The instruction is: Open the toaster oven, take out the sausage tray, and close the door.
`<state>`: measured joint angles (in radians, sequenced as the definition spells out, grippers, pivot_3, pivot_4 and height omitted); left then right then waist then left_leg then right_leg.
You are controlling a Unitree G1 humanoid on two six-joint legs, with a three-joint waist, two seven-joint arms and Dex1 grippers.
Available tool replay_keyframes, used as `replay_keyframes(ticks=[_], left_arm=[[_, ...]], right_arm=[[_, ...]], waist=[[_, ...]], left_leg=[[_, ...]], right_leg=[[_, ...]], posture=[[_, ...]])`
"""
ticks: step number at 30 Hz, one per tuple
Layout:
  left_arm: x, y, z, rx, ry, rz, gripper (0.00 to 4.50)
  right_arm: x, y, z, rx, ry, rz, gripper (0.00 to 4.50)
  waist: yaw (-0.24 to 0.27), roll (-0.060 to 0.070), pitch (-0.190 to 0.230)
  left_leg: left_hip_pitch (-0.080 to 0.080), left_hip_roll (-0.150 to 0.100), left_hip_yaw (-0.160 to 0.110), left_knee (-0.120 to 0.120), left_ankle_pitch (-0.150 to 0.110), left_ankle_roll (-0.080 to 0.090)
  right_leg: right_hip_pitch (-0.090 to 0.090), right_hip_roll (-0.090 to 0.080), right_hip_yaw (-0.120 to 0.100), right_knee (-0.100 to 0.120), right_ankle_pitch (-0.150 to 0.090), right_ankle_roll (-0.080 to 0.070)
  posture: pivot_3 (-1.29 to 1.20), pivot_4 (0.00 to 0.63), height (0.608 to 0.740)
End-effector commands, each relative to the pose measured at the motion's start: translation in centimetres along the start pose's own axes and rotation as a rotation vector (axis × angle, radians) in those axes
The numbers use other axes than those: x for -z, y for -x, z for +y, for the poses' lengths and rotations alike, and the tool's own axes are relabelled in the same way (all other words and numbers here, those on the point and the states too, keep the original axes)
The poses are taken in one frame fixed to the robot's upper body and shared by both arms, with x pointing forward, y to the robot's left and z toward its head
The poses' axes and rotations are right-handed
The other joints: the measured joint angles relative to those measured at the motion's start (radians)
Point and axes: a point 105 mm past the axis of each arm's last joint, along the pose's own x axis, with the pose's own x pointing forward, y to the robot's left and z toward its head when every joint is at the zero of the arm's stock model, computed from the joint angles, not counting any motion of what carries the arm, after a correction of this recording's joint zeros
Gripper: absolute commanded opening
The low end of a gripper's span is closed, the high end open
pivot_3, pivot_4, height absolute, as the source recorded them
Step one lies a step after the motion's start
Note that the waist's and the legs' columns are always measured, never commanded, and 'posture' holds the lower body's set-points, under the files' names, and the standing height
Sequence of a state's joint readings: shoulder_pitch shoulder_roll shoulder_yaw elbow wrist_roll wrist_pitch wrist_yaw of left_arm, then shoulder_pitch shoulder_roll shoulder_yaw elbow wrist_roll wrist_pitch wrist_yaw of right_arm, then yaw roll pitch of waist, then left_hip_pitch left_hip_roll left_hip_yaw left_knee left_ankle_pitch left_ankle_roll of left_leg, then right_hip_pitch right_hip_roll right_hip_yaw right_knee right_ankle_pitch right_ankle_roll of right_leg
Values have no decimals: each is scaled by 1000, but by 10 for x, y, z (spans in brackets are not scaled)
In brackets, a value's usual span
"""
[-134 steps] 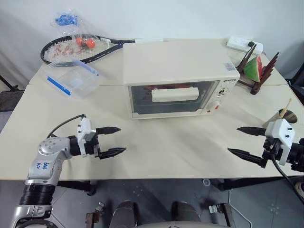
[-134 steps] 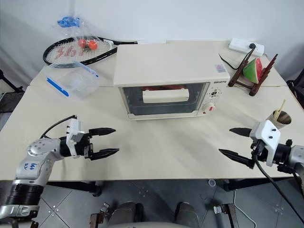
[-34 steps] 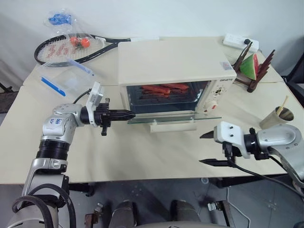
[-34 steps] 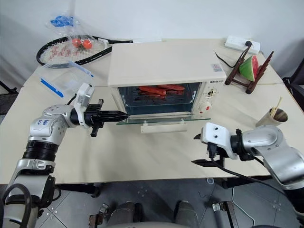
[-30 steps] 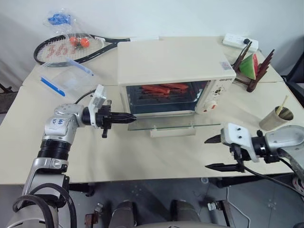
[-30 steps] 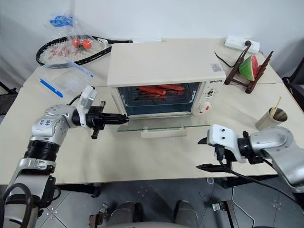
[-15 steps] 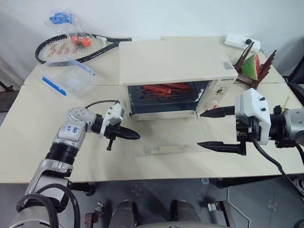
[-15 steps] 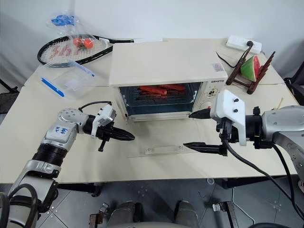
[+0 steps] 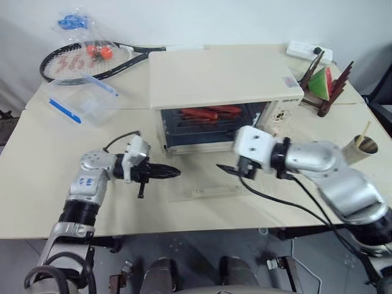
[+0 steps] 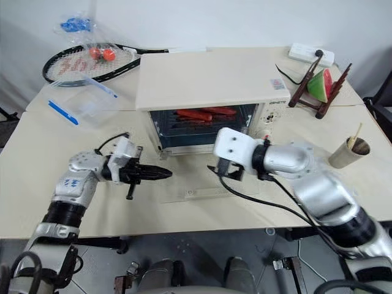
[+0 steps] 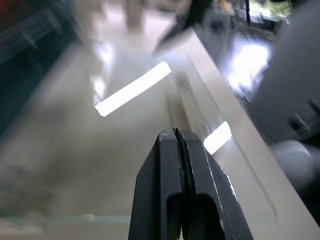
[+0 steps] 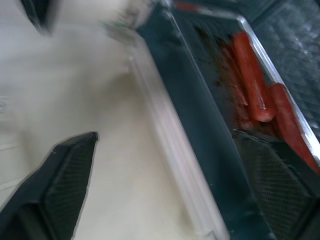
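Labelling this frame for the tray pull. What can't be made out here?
- Shallow silver sausage tray: right wrist view, far end cut off by the picture's edge, near part behind a black finger.
- Right gripper: head views, its white wrist housing covers most of the fingers.
- Clear glass door, lying flat: left wrist view, blurred, handle indistinct.
- Cream-white toaster oven: knob markings too small.
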<state>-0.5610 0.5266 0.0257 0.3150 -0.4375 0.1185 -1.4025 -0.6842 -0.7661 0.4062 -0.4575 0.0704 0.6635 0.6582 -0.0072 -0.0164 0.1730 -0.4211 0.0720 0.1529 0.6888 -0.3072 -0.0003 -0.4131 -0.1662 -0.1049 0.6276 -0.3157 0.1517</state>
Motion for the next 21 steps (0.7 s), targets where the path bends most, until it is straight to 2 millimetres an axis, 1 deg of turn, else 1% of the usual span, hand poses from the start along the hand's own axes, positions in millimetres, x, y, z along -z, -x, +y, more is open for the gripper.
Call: replay_keyframes(ticks=[1,3,5,7,10,15,18,21], left_arm=[[-25,11,-2,-120,-35,-180,17],[-29,20,-8,-184,-19,-247,17],[-28,25,-15,-222,2,-267,17],[-28,27,-20,-243,29,-278,17],[-31,33,-24,-286,38,-309,17],[-31,39,-25,-346,51,-317,17],[-31,39,-24,-358,50,-316,0],[-31,37,-24,-359,50,-320,0]], right_arm=[[-2,-13,-22,192,110,41,4500],[2,-23,-30,266,154,97,4500],[2,-30,-33,299,196,114,4500],[1,-34,-33,304,215,119,4500],[4,-40,-32,313,290,159,4500],[9,-45,-30,309,403,213,4500],[10,-46,-31,318,441,236,3983],[14,-49,-32,325,446,258,2987]], waist=[[-2,0,0],[-8,0,0],[-10,0,0],[-13,0,0],[-16,0,0],[-23,0,0],[-22,0,0],[-23,0,0]], left_leg=[[0,0,0,0,0,0],[0,0,0,0,0,0],[0,0,-1,0,0,0],[0,0,-2,0,0,0],[0,0,-2,0,0,0],[0,0,-2,0,0,0],[0,0,-1,0,0,0],[0,0,-1,0,0,0]], right_leg=[[0,0,0,0,0,0],[0,0,0,0,0,0],[0,0,0,0,0,0],[1,0,-1,0,0,0],[1,0,-1,0,0,0],[1,0,-1,0,0,0],[1,0,-1,0,0,0],[1,0,-1,0,0,0]], posture=[[0,150,740],[0,150,740],[0,150,740],[0,150,740],[0,150,740],[0,150,740],[0,150,740],[0,150,740]])
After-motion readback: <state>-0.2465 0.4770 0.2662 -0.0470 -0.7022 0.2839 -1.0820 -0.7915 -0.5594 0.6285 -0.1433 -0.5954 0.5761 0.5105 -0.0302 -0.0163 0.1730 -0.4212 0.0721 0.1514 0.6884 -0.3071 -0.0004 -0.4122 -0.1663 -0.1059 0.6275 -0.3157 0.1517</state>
